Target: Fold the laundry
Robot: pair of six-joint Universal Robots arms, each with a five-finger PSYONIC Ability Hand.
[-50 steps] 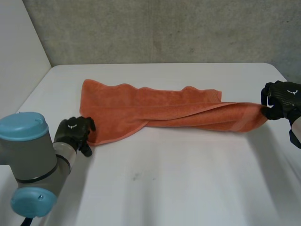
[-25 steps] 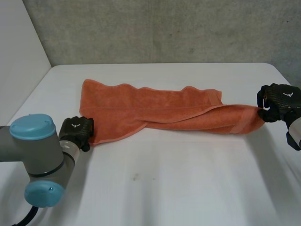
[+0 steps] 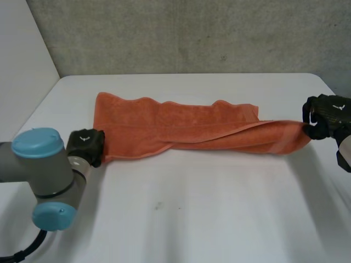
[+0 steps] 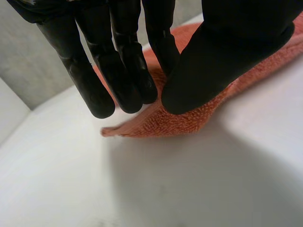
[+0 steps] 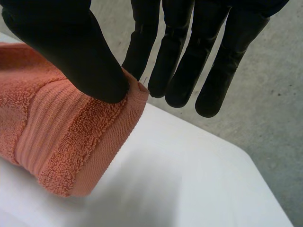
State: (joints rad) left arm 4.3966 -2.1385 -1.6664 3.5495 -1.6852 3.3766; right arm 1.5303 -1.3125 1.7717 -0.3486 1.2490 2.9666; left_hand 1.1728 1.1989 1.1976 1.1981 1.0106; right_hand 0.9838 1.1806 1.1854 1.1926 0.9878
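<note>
An orange towel [image 3: 181,129] lies stretched lengthwise across the white table [image 3: 208,208], loosely doubled over with a twist in the middle. My left hand [image 3: 85,147] sits at its near left corner; in the left wrist view the thumb [image 4: 222,61] pinches the towel corner [image 4: 165,120] against the straight fingers [image 4: 123,71]. My right hand [image 3: 323,116] holds the towel's right end. In the right wrist view its thumb [image 5: 71,52] presses the ribbed hem of the towel [image 5: 71,142] against the fingers [image 5: 189,52].
A grey concrete wall [image 3: 192,33] runs behind the table's far edge. The table's right edge lies close under my right hand. Bare white tabletop spreads in front of the towel.
My left hand has moved in onto the towel's near left corner and closed on it, tucking that corner slightly. My right hand keeps its hold at the right end.
</note>
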